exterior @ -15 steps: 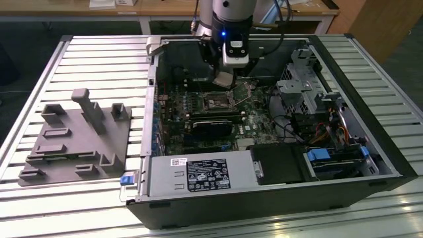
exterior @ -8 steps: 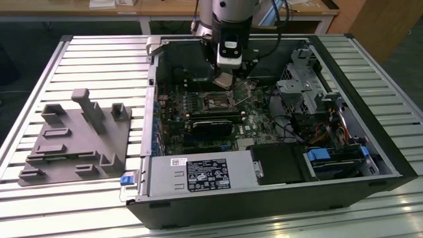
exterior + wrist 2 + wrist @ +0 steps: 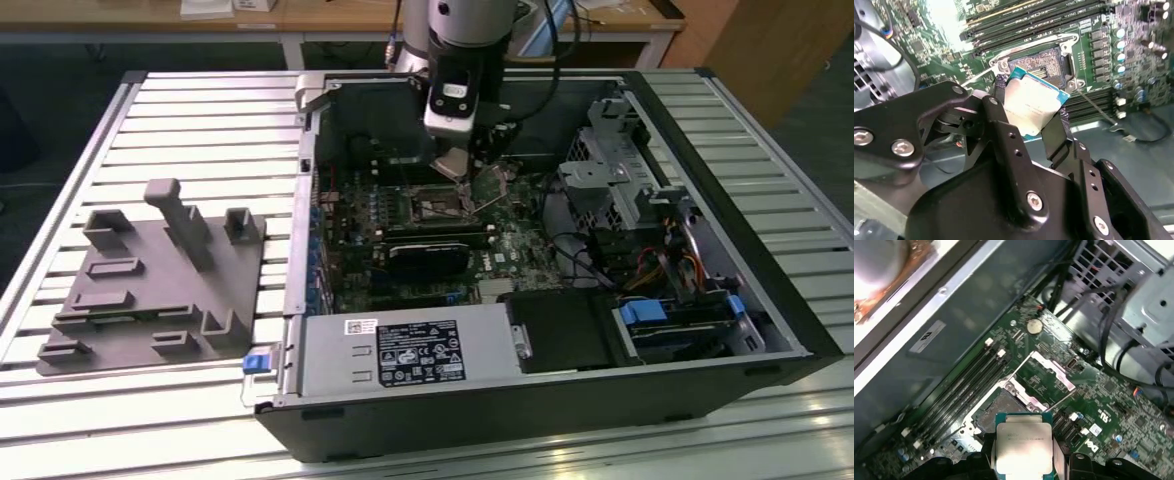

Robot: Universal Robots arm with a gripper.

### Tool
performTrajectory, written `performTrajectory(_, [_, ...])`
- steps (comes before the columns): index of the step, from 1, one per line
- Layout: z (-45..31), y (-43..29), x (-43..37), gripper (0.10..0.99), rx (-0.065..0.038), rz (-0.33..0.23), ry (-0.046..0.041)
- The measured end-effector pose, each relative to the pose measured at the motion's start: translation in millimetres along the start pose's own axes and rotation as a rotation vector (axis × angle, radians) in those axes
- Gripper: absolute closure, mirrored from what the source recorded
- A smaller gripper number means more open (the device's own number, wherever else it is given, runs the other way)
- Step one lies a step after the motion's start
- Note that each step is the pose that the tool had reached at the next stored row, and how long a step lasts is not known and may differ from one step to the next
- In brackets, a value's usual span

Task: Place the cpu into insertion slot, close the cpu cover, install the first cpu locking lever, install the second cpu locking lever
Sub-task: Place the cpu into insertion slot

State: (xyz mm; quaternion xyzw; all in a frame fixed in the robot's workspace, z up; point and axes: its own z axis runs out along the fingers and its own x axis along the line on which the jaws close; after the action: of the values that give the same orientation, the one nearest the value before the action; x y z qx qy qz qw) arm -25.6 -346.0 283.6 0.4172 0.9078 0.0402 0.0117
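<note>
Status: step one is under way and nothing is seated yet

- The gripper (image 3: 461,168) is down inside the open pc case (image 3: 534,415), over the far part of the motherboard (image 3: 514,262). It is clamped on the cpu (image 3: 1033,102). The fingers (image 3: 1002,125) pinch it by two opposite edges, and its metal top shows in both wrist views
- I judge the cpu is hanging above the insertion slot (image 3: 996,412), not in it. The slot's contact field is bare and partly visible past the chip's edge. I read the chip as apart from the slot, but the wrist angles are too oblique for me to say how close, or whether it sits level to it
- The cpu cover (image 3: 1054,370) is swung up on the right side of the slot, with green board showing through its cut-out. So it is open, and that step is not done
- A thin wire lever (image 3: 1094,106) stands free beside the slot. It looks unlatched. I can't pick out the second lever with confidence
- Elsewhere the graphics card (image 3: 434,255) sits just near of the slot and the power supply (image 3: 400,350) is at the case's near wall. A grey fixture block (image 3: 147,270) sits on the bench (image 3: 174,120) at the exterior view's left, well apart from the work

Done: the cpu is picked up and brought over the slot. Left: seating it, closing the cover, and both levers
</note>
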Motion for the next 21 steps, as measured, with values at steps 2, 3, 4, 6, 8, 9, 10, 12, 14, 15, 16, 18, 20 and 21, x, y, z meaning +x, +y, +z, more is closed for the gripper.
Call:
performTrajectory(2, [0.5, 0.0, 0.0, 0.545, 0.000, 0.035, -0.0030])
performTrajectory(3, [0.8, -0.1, 0.0, 0.545, -0.001, 0.051, -0.0043])
performTrajectory(4, [1.0, -0.1, 0.0, 0.545, -0.001, 0.068, -0.0057])
performTrajectory(6, [1.6, -0.1, 0.0, 0.545, -0.001, 0.101, -0.0085])
performTrajectory(8, [2.2, -0.2, 0.0, 0.545, -0.002, 0.136, -0.0114])
performTrajectory(9, [2.5, -0.2, 0.0, 0.545, -0.002, 0.152, -0.0128])
performTrajectory(10, [2.7, -0.2, 0.0, 0.545, -0.002, 0.170, -0.0142])
performTrajectory(12, [3.1, -0.3, 0.0, 0.545, -0.002, 0.205, -0.0172])
performTrajectory(14, [3.6, -0.3, 0.0, 0.545, -0.003, 0.239, -0.0200])
performTrajectory(15, [3.8, -0.3, 0.0, 0.545, -0.003, 0.256, -0.0214])
performTrajectory(16, [4.0, -0.3, 0.0, 0.545, -0.003, 0.273, -0.0228])
performTrajectory(18, [4.5, -0.4, 0.0, 0.545, -0.004, 0.309, -0.0258])
performTrajectory(20, [5.1, -0.4, -0.1, 0.545, -0.004, 0.344, -0.0287])
performTrajectory(21, [5.4, -0.5, -0.1, 0.545, -0.004, 0.362, -0.0303])
